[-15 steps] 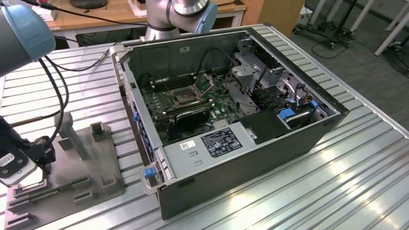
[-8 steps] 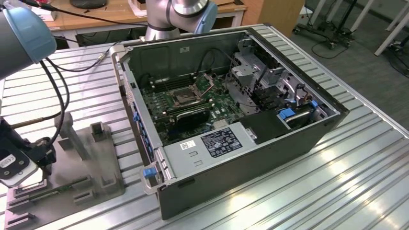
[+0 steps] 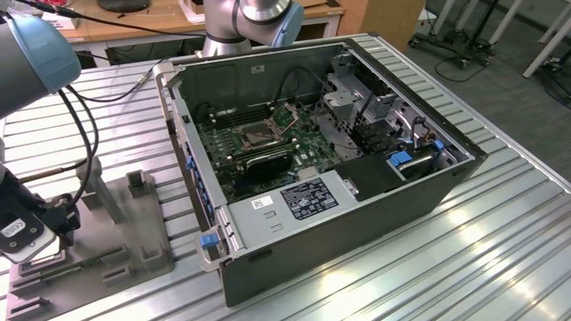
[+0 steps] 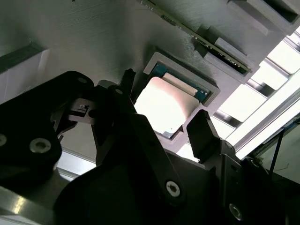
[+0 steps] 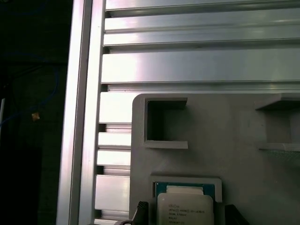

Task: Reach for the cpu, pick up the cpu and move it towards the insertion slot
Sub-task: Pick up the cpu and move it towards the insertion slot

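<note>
On the ribbed worktop [image 3: 499, 227] stands the open computer case [image 3: 375, 207], the insertion slot [image 3: 259, 137] on its motherboard [image 3: 220, 144] well apart from the grey fixture [image 3: 134, 231] at the exterior view's left. The cpu [image 4: 168, 108] lies flat in a square recess of this fixture. The claw [image 4: 164, 97] is released, one finger at each side of it. I judge the cpu light, stiff and fragile, its top slippery, so two opposite edges are the place to hold. It is a pale silvery square with a green border
</note>
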Robot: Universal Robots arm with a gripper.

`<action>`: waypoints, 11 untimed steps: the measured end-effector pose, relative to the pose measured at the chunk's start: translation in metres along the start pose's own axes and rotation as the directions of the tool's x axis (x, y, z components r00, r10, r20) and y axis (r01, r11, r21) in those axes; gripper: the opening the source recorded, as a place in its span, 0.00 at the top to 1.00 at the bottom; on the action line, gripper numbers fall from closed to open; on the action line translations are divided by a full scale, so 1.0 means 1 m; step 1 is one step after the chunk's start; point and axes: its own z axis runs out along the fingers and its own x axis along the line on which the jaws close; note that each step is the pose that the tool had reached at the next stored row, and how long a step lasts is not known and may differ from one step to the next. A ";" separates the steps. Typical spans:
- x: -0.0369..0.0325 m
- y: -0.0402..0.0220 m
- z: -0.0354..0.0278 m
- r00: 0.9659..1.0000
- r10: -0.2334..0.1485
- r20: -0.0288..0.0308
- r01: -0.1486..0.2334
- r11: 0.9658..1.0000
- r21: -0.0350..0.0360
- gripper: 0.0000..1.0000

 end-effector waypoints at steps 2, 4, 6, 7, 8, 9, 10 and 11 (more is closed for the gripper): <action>0.0003 0.0000 0.0004 1.000 0.000 0.000 0.000 1.000 -0.001 0.28; 0.0003 0.0000 0.0004 1.000 0.000 0.000 0.000 1.000 -0.001 0.28; 0.0012 0.0000 0.0004 1.000 0.000 0.000 0.000 1.000 -0.001 0.28; 0.0022 0.0000 0.0005 1.000 0.000 0.000 0.000 1.000 -0.001 0.28; 0.0023 0.0000 0.0004 1.000 0.000 0.000 0.000 1.000 -0.001 0.28; 0.0024 0.0000 0.0004 1.000 0.000 0.000 0.000 1.000 -0.001 0.28; 0.0023 0.0000 0.0004 1.000 0.000 0.000 0.000 1.000 -0.001 0.28; 0.0023 0.0000 0.0005 1.000 0.000 0.000 0.000 1.000 -0.001 0.28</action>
